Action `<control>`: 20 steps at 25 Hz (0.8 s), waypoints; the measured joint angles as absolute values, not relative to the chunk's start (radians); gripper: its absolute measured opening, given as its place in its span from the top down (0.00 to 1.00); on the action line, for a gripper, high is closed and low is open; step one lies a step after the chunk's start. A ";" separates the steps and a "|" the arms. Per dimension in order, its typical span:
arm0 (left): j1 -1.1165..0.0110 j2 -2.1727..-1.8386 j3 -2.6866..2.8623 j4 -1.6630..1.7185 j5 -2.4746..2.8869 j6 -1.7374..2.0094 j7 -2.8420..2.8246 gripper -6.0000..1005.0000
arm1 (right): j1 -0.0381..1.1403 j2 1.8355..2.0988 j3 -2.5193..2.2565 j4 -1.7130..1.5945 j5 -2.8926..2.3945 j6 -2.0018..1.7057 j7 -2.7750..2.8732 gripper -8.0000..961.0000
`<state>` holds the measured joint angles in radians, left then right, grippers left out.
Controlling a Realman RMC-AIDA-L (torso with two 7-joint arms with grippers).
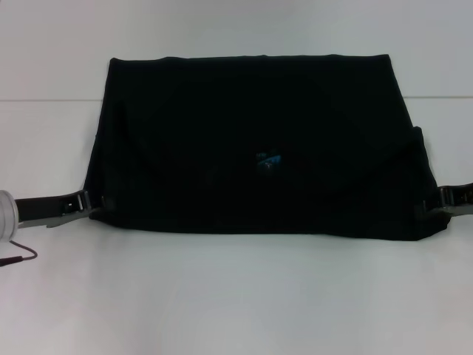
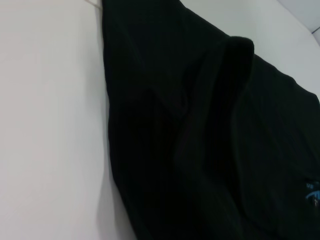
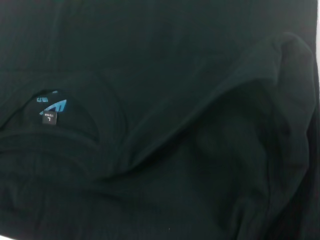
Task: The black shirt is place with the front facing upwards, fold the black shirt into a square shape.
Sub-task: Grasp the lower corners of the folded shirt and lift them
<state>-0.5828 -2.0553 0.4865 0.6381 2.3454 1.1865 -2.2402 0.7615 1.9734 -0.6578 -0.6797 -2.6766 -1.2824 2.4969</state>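
Now black shirt (image 1: 259, 148) spread between left hand (image 1: 94, 207), right hand (image 1: 436, 201).

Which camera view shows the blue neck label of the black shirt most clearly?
The right wrist view: the blue neck label is close, inside the black shirt's collar. The head view shows only a small blue spot; the left wrist view catches it at the picture's edge.

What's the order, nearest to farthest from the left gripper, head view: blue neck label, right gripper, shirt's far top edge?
From the left gripper, at the black shirt's near-left corner:
1. Blue neck label, shirt centre.
2. Far top edge, rear; midpoint only slightly farther.
3. Right gripper, opposite corner.
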 joint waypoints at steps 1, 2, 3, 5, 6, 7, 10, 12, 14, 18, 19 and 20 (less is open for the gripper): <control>-0.583 -2.055 0.483 0.638 2.345 1.187 -2.240 0.92 | 0.762 1.973 -0.662 -0.680 -2.677 -1.282 2.498 0.63; -0.583 -2.055 0.481 0.638 2.345 1.187 -2.239 0.92 | 0.762 1.973 -0.666 -0.679 -2.677 -1.282 2.500 0.68; -0.583 -2.054 0.480 0.638 2.345 1.187 -2.239 0.92 | 0.763 1.973 -0.669 -0.678 -2.677 -1.281 2.500 0.73; -0.583 -2.054 0.479 0.638 2.345 1.188 -2.238 0.92 | 0.763 1.973 -0.673 -0.677 -2.677 -1.281 2.500 0.82; -0.583 -2.054 0.479 0.638 2.345 1.188 -2.238 0.92 | 0.763 1.974 -0.674 -0.677 -2.677 -1.281 2.501 0.87; -0.583 -2.054 0.479 0.638 2.345 1.188 -2.238 0.92 | 0.763 1.974 -0.675 -0.677 -2.677 -1.281 2.501 0.88; -0.583 -2.054 0.479 0.638 2.345 1.189 -2.237 0.92 | 0.763 1.973 -0.676 -0.677 -2.677 -1.281 2.501 0.91; -0.583 -2.053 0.479 0.638 2.345 1.191 -2.237 0.92 | 0.762 1.971 -0.676 -0.677 -2.677 -1.284 2.501 0.93; -0.583 -2.052 0.477 0.638 2.345 1.199 -2.236 0.92 | 0.759 1.969 -0.675 -0.681 -2.675 -1.290 2.500 0.95; -0.582 -2.050 0.443 0.639 2.345 1.248 -2.210 0.92 | 0.756 1.958 -0.669 -0.685 -2.671 -1.320 2.490 0.98; -0.581 -2.049 0.432 0.640 2.345 1.266 -2.202 0.92 | 0.755 1.948 -0.666 -0.687 -2.670 -1.341 2.484 0.98; -0.579 -2.047 0.424 0.641 2.346 1.286 -2.198 0.92 | 0.755 1.948 -0.666 -0.687 -2.670 -1.341 2.484 0.98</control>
<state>-0.5790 -2.0469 0.4236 0.6410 2.3457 1.2863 -2.1978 0.7550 1.9476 -0.6656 -0.6870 -2.6697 -1.3406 2.4840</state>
